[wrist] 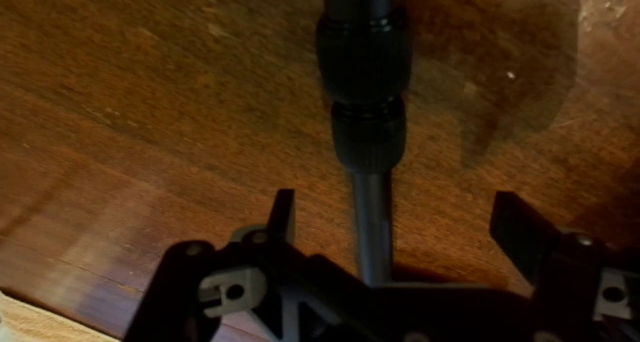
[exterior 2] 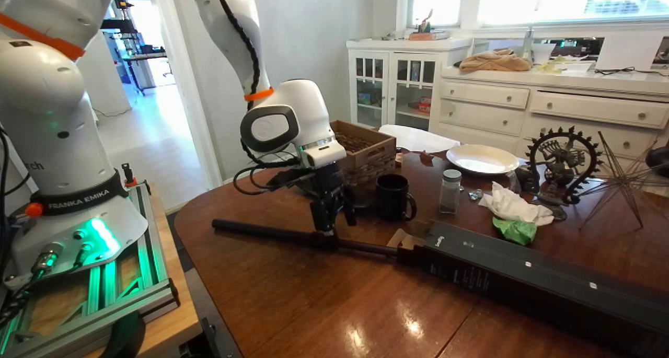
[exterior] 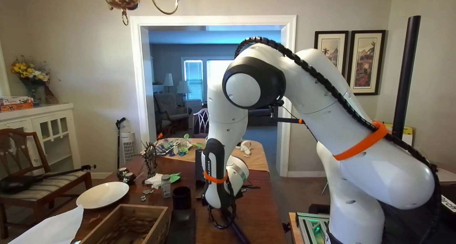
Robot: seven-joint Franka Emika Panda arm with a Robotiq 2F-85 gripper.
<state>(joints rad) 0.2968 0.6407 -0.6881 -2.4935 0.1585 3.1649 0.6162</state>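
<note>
The end effector (wrist: 395, 193) — spread wide — hangs over a black pole (wrist: 369, 135).

Black pole (wrist: 367, 62), black tool (wrist: 395, 193), brown wood-grained table (wrist: 150, 117).

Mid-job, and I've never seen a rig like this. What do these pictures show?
That's a white Franka Emika Panda arm with a black two-fingered end effector. Two pictures come from cameras outside it; the close-up is from the wrist camera. On the wooden table lies a black telescoping pole, reaching the open end of a long black box. Nearby are a black mug, a lidded clear jar, a white plate and a wooden crate. Nothing is held: the end effector is open, the pole between its fingers with gaps either side.
</note>
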